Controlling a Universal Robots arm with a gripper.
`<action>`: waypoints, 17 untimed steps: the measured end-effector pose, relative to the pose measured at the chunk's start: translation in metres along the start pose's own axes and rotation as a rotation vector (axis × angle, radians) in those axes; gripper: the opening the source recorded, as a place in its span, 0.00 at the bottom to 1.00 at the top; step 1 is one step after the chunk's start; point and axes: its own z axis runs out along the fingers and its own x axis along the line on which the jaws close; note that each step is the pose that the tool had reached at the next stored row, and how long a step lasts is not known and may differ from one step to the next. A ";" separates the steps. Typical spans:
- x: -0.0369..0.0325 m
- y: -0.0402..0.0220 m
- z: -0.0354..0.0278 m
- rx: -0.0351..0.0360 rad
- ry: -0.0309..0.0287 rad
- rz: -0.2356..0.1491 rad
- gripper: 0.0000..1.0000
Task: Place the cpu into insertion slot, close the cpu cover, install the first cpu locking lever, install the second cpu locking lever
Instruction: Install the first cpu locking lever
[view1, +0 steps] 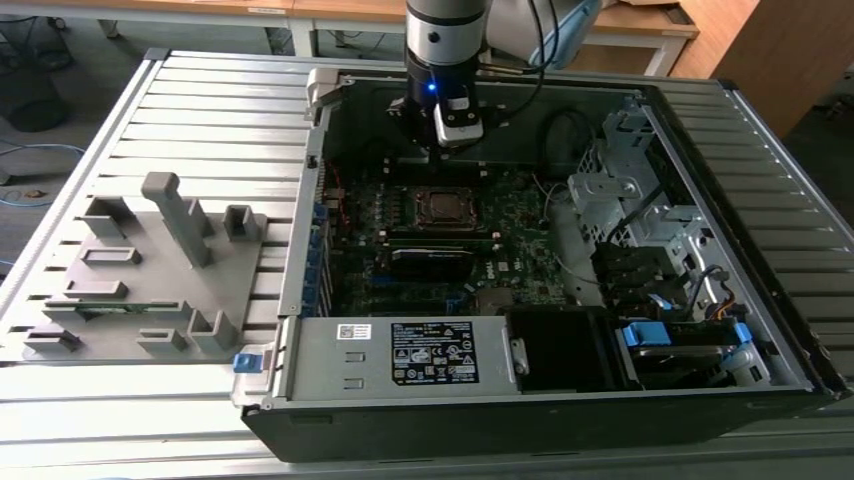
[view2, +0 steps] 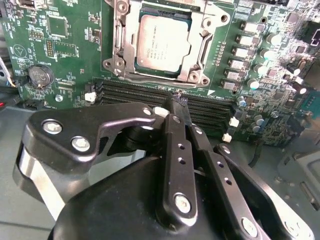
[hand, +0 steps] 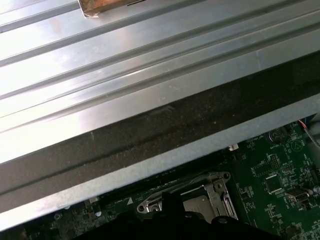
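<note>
While the arm hangs over the open computer case (view1: 561, 420) in the exterior view, its gripper (view1: 447, 150) hovers just past the far edge of the insertion slot (view1: 442, 205), at about twelve o'clock from it. The cpu (view1: 441, 207) lies flat inside that slot. A grey fixture tray (view1: 147, 270) sits on the slatted tabletop (view1: 200, 110) at nine o'clock from the case.

In the second wrist view, the gripper (view2: 178, 102) has its jaws pressed together, holding nothing, their tips over the black memory slots (view2: 135, 92). At twelve o'clock from the tips the cpu (view2: 161, 42) rests in the insertion slot (view2: 120, 65), and the cpu cover (view2: 202, 50) frames the chip.

In the first wrist view, the cpu cover (hand: 215, 187) shows beside the case wall (hand: 165, 125) and the green motherboard (hand: 280, 170).
</note>
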 end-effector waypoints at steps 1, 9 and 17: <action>0.0000 0.0000 0.0000 0.0001 0.0001 0.000 0.10; -0.0008 0.0002 0.0000 -0.0008 0.0023 -0.029 0.10; -0.0008 0.0002 0.0008 -0.0020 0.0102 -0.139 0.10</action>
